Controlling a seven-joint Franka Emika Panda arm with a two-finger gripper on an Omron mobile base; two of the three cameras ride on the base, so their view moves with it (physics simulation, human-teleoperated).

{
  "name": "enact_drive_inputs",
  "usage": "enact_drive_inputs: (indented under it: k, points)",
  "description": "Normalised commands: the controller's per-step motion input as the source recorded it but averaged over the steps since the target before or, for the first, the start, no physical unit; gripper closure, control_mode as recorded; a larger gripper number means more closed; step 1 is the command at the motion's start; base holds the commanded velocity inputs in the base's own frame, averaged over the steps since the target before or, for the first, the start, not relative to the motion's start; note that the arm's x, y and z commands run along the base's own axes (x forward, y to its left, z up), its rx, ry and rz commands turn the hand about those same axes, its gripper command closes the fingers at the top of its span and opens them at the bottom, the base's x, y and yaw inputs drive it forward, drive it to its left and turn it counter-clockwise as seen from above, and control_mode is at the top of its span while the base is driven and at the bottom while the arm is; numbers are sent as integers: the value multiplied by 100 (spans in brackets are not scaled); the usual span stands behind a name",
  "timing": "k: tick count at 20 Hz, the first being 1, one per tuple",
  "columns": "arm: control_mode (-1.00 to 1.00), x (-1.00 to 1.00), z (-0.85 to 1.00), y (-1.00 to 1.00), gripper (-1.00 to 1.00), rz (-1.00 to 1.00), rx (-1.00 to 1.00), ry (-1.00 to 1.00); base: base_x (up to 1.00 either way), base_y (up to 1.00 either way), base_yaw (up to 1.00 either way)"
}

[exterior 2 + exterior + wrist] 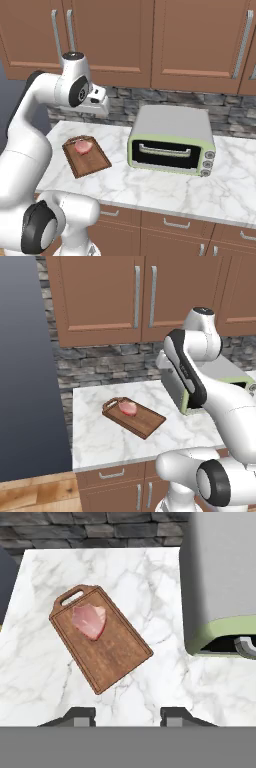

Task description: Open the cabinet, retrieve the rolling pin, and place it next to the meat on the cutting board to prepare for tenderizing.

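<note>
Cabinet (142, 298) first: both panelled doors look shut w/ the two silver bar handles (145, 296) side by side at the centre seam, so I judge the rolling pin is behind them; can't see it from here. Relation that matters for my next move: cabinet sits above and beyond the gripper (127, 716), handles run vertical, so I'd have to bring the hand up and turn it toward the wall before any pull.

Right now the arm is folded, elbow high, wrist roughly at backsplash level over the counter (95, 441), hand pointing down at the worktop. Hand view looks down on the cutting board (102, 643), lying diagonal, looped handle at the far-left end. Meat (89, 621) sits on the board's handle half; the other half is bare, decent spot for the pin later, I reckon. Toaster oven (172, 137) stands just right of the board, apart from it.

Fingertips are spread w/ a clear gap, nothing between them. Task looks barely started: doors unopened.
</note>
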Motion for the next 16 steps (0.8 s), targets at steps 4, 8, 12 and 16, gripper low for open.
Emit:
enact_drive_inputs:
  k: [4,8,12,16]
  points:
    - [-100,-3,1,8,-100,0,0,-7,0,0,0]
    - [-100,-25,17,26,-100,0,0,-30,0,0,0]
    - [-100,-25,32,34,-100,0,0,-30,0,0,0]
    - [-100,-1,45,9,-100,0,0,-24,0,0,0]
